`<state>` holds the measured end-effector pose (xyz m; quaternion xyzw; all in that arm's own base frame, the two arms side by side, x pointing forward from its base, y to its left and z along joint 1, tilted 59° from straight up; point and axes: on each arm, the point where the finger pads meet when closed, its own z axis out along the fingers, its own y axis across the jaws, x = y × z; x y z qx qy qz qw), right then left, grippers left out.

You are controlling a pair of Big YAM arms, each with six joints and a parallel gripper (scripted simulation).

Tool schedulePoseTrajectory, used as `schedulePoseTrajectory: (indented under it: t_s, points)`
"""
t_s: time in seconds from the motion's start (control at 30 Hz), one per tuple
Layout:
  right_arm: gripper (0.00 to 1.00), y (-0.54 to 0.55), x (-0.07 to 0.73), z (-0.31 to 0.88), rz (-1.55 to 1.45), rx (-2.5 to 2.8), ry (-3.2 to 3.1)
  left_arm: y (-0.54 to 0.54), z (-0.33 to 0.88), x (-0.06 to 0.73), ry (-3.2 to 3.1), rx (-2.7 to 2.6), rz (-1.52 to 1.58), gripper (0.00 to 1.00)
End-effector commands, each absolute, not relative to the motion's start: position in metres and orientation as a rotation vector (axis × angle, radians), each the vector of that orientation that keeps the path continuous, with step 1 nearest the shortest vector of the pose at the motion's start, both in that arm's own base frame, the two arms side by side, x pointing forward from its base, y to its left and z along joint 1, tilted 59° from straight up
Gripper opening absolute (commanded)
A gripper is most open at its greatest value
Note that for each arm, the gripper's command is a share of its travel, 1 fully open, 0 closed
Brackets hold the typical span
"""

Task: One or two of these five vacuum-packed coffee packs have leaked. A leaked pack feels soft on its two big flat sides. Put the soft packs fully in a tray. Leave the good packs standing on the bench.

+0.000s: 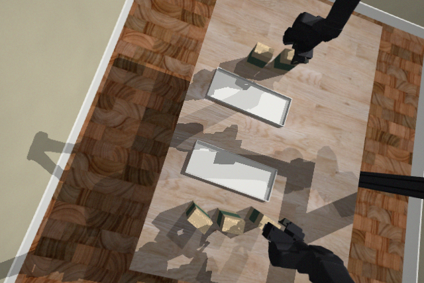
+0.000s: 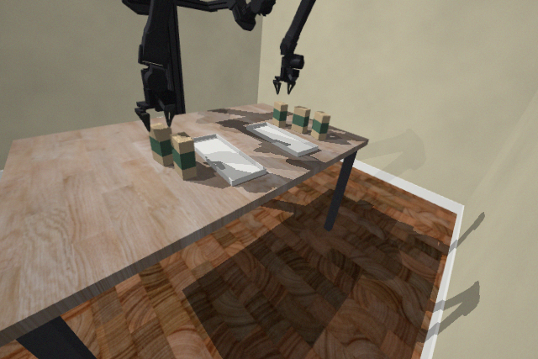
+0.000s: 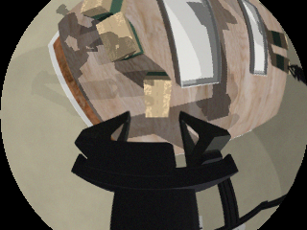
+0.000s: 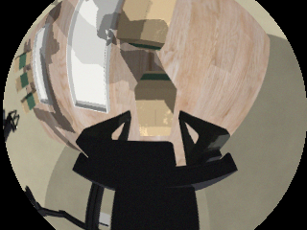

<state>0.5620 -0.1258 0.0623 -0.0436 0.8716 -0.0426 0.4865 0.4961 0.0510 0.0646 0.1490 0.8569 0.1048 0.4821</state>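
Observation:
Five tan coffee packs with green bands stand on the bench. Three stand in a row at one end: one (image 1: 198, 218), a second (image 1: 230, 221) and a third (image 1: 259, 218). My left gripper (image 1: 273, 226) is open and hangs above the third pack (image 3: 156, 98), well clear of it in the exterior view (image 2: 283, 84). Two packs stand at the other end: one (image 1: 262, 53) and another (image 1: 285, 59). My right gripper (image 1: 298, 57) (image 2: 154, 115) is open just above the top of that second pack (image 4: 153, 111), fingers to either side.
Two white empty trays lie between the two groups, one (image 1: 248, 96) near the pair and one (image 1: 229, 170) near the row of three. The bench edge runs close behind the row of three. The wood floor lies below.

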Motion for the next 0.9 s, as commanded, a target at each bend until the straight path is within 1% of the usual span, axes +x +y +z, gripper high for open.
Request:
schedulePoseTrajectory:
  t_s: [0.0,0.47,0.57,0.7,0.87]
  points:
    - [0.78,-0.125,0.566,0.074,-0.108,-0.103,2.094,0.042,0.045,0.483,2.120,0.381,0.240,0.78]
    - [0.78,-0.123,0.583,0.052,-0.098,-0.105,2.112,0.048,0.048,0.489,2.115,0.358,0.248,0.78]
    - [0.78,-0.130,0.584,0.067,-0.113,-0.096,2.090,0.048,0.048,0.489,2.115,0.358,0.248,0.78]
    - [0.78,-0.124,0.588,0.048,-0.099,-0.102,2.115,0.048,0.048,0.489,2.115,0.358,0.248,0.78]
    - [0.78,-0.126,0.582,0.051,-0.105,-0.103,2.119,0.048,0.048,0.489,2.115,0.358,0.248,0.78]
